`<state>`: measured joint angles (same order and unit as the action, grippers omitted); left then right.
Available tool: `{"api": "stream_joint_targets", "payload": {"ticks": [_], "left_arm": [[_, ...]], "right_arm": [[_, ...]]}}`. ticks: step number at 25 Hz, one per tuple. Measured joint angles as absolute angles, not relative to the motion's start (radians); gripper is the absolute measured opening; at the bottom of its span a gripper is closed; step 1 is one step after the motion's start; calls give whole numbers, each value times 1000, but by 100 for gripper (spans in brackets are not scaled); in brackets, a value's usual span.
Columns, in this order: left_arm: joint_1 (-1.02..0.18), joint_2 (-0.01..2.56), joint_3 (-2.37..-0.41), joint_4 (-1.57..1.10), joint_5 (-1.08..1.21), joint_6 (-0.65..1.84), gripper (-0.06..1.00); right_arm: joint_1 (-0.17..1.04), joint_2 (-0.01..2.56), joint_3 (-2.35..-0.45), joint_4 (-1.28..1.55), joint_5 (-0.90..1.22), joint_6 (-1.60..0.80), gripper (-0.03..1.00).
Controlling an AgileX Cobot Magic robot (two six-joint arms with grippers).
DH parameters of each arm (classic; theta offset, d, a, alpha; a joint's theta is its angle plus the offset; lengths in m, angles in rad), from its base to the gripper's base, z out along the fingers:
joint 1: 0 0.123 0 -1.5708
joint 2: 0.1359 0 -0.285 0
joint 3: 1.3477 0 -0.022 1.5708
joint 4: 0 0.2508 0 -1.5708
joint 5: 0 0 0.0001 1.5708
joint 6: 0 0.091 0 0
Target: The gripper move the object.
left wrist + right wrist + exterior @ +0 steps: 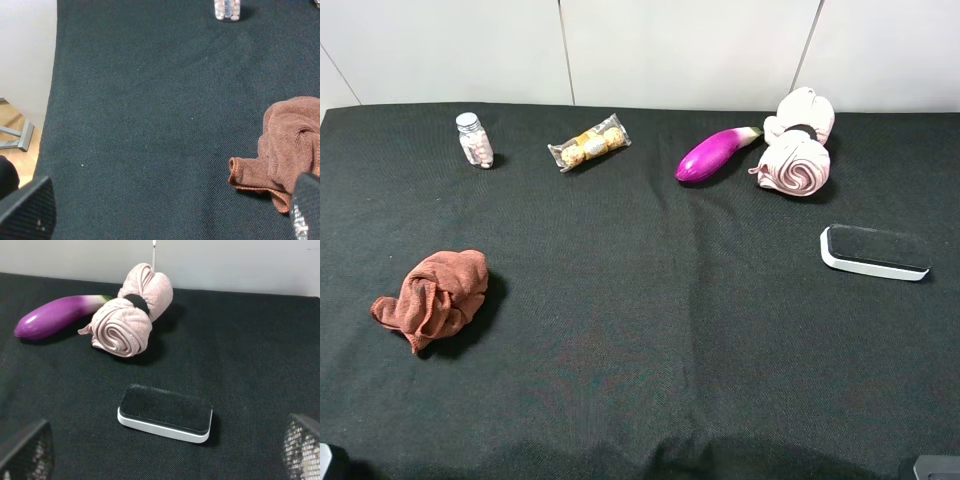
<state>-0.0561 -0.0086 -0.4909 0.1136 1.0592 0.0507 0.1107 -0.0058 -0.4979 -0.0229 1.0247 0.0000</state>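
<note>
Fingertips (20, 452) of the right gripper (160, 455) stand wide apart at the near edge of the right wrist view, released and grasping nothing. Just beyond them on the black cloth (640, 300) lies a flat eraser (165, 412) with a black felt top and a white base. Farther still is the pink rolled towel (127, 320), cinched at its middle by a black band (136, 301); it lies at the far right of the table, close to the white wall (680, 50), untouched by either gripper. A purple eggplant (52, 316) lies just to its left, its stem end near the towel.

Over on the left side, the left gripper (165, 210) also stands spread, empty, hanging above bare cloth at the near left of the table. A rust-brown rag (290, 145) is crumpled just beside its one finger. Well beyond, toward the far left, stands a small bottle (474, 139) of pale pills. To its right lies a clear packet (588, 143) of gold-wrapped sweets.
</note>
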Motion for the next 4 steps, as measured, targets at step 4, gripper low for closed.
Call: {"api": "stream_joint_targets", "payload": {"ticks": [4], "left_arm": [[-56,-9,-491,114,1059,51,99]], "right_arm": [[111,-6,-498,-23,1025,0,69]]}}
